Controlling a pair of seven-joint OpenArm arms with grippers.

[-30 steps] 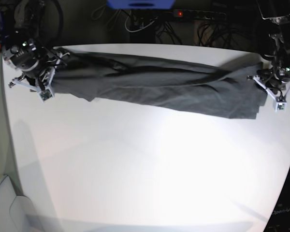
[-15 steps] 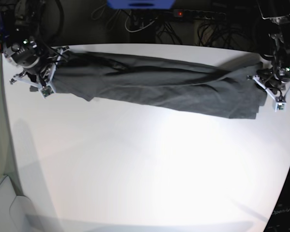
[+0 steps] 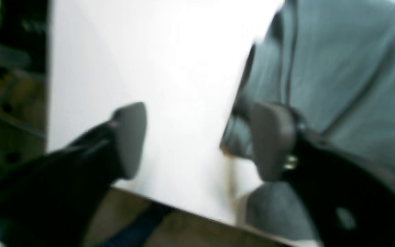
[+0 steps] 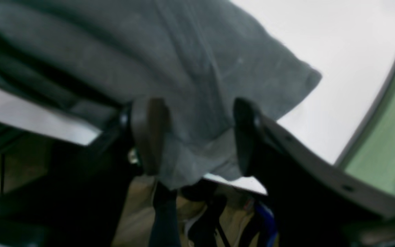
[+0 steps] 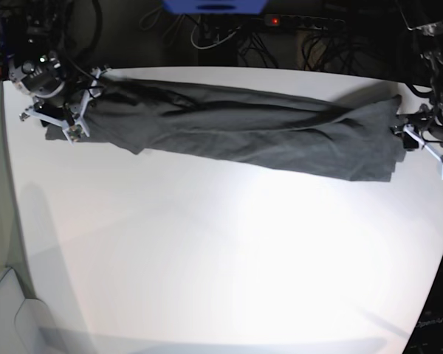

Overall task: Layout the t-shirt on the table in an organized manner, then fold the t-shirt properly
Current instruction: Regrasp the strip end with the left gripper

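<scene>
Grey t-shirt (image 5: 244,129) stretched in a bunched band on table (image 5: 221,258), both grippers open.

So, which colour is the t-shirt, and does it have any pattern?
The t-shirt is plain dark charcoal grey, with no visible pattern. It shows best in the base view.

Both wrist views are somewhat blurred. In the base view, strong glare is thrown across the smooth matte white desk (image 5: 229,251), straight edges are bowed, and the background is left dim.
</scene>
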